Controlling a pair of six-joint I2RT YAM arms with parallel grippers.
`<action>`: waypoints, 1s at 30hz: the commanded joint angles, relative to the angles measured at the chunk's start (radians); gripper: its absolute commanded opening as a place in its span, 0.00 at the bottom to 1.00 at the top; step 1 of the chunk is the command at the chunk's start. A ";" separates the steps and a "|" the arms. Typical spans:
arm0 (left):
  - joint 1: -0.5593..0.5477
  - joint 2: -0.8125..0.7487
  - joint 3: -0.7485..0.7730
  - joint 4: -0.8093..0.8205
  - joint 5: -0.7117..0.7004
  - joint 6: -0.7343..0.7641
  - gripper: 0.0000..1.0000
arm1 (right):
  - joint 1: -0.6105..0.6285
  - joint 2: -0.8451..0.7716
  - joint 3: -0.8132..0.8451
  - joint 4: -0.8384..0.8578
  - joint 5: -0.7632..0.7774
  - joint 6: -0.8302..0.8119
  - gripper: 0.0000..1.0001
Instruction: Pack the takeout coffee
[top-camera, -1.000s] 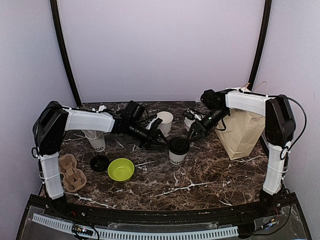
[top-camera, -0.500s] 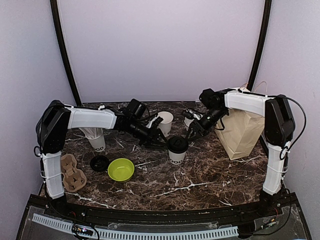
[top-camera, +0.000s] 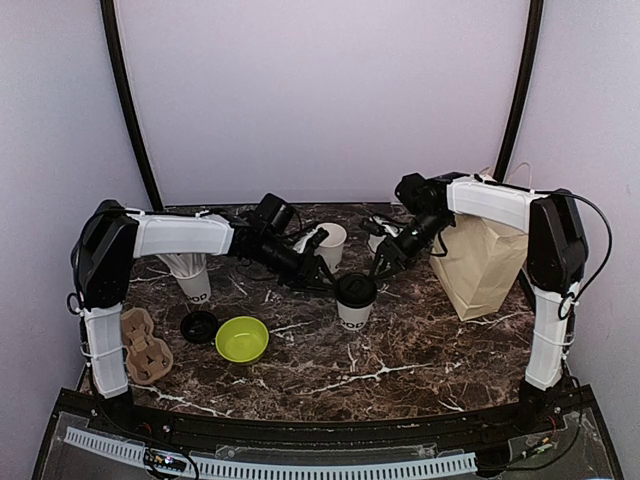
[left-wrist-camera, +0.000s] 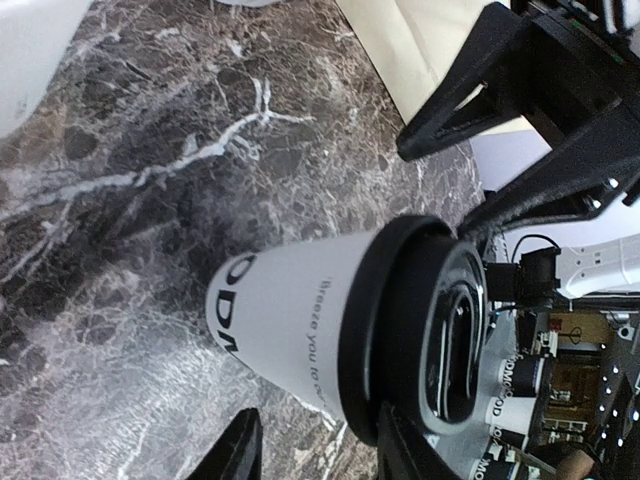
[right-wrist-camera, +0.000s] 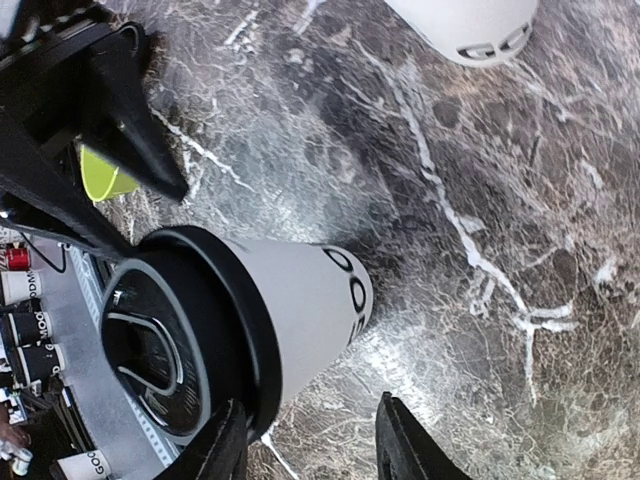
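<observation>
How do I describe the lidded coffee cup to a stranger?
On the marble table, find the brown paper bag at right. Left of it, mid-table, stands a white paper cup. Unlike the open cup behind it, it wears a black lid.

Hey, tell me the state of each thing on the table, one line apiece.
lidded coffee cup: upright, lid on, not gripped
open paper cup: upright, no lid
loose black lid: flat on table
lime-green bowl: upright, empty
paper bag: standing
left gripper: fingers open
right gripper: fingers open
</observation>
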 joint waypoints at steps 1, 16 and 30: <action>-0.009 -0.067 0.017 0.030 -0.069 0.012 0.43 | 0.018 -0.031 0.073 -0.035 -0.070 -0.047 0.46; -0.017 -0.246 0.073 -0.003 -0.208 0.188 0.62 | 0.021 -0.151 0.120 -0.081 -0.070 -0.260 0.74; -0.013 -0.449 0.048 -0.039 -0.776 0.506 0.95 | 0.224 -0.207 -0.023 0.056 0.303 -0.491 0.94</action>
